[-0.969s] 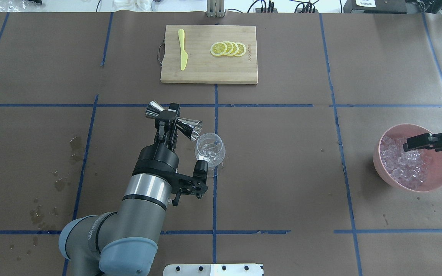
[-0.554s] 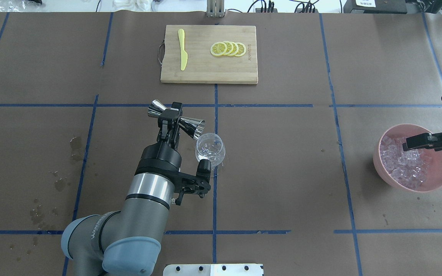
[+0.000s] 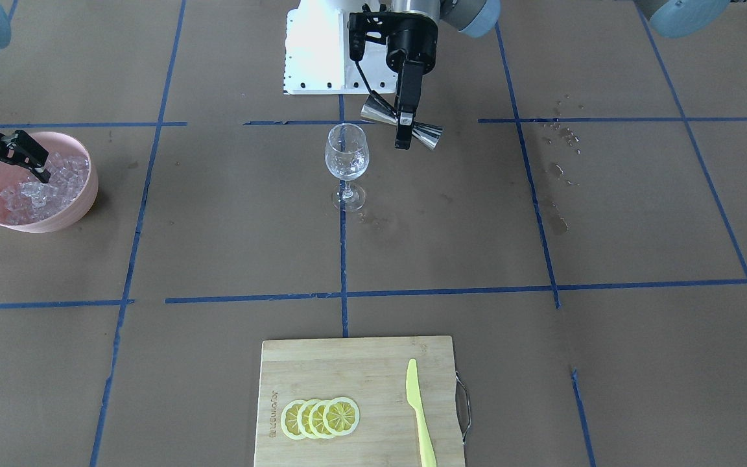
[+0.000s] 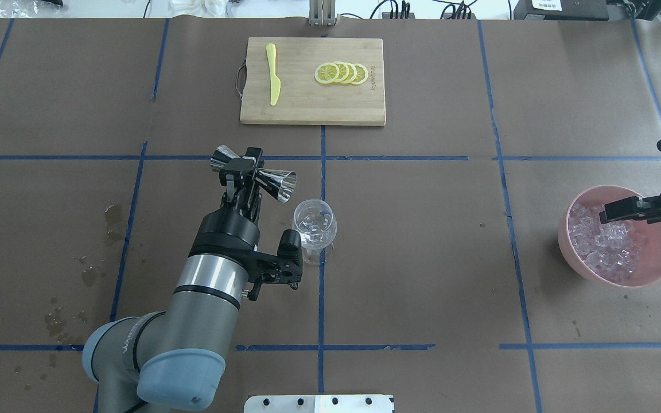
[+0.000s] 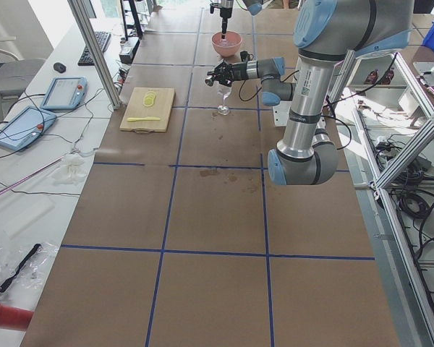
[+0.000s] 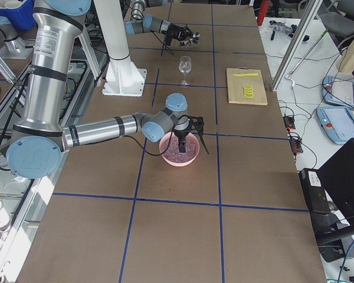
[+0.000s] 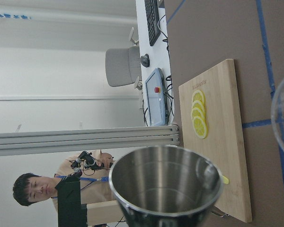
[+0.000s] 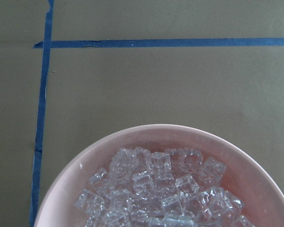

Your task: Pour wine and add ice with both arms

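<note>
Hardly moved beside the wine glass [image 4: 314,225] since a moment ago, the left fingers [image 3: 408,91] stay pinched on the waist of the steel jigger [image 4: 277,184], which lies tipped nearly level, its wide mouth just short of the rim. That glass stands upright on the desk [image 4: 422,229] just beside and below those fingers, glassy glints in its bowl; whether wine is inside cannot be told. Well apart, the right fingers [image 4: 623,210] are spread with nothing between them, and the ice [image 8: 156,189] lies heaped in the pink bowl [image 4: 660,267] directly beneath their tips.
</note>
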Robot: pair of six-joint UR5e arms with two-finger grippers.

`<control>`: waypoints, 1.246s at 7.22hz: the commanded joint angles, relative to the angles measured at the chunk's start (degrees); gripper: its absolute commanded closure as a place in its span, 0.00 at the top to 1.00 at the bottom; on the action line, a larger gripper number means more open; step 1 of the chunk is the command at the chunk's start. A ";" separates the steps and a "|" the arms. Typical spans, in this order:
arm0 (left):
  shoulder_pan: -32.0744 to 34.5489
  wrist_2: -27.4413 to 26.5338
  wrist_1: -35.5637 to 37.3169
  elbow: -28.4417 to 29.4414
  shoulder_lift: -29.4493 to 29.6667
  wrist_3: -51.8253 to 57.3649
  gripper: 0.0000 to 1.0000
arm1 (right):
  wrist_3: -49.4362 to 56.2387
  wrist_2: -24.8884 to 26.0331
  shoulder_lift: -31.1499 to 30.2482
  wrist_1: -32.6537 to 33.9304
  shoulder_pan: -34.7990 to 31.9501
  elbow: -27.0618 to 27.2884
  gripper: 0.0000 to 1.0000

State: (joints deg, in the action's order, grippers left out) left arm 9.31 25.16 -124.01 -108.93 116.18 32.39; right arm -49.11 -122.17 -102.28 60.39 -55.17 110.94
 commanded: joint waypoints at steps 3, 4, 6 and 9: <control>0.80 0.16 -4.54 -0.14 -11.99 -17.57 0.00 | -0.11 0.26 0.15 -0.01 -0.03 -0.02 1.00; 0.80 0.24 -9.45 -0.05 -16.04 -19.71 0.00 | -0.11 0.26 0.15 -0.01 0.06 -0.11 1.00; 0.80 0.24 -14.67 0.74 -23.52 -31.44 0.00 | -0.03 0.26 0.15 -0.01 -0.03 -0.19 1.00; 0.80 0.59 -17.22 2.94 -26.45 -47.84 0.00 | -0.03 0.44 -0.02 -0.09 -0.03 -1.33 1.00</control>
State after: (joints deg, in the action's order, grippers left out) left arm 10.08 25.57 -139.96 -106.49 90.46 -10.21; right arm -49.15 -121.82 -102.24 60.36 -55.17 110.35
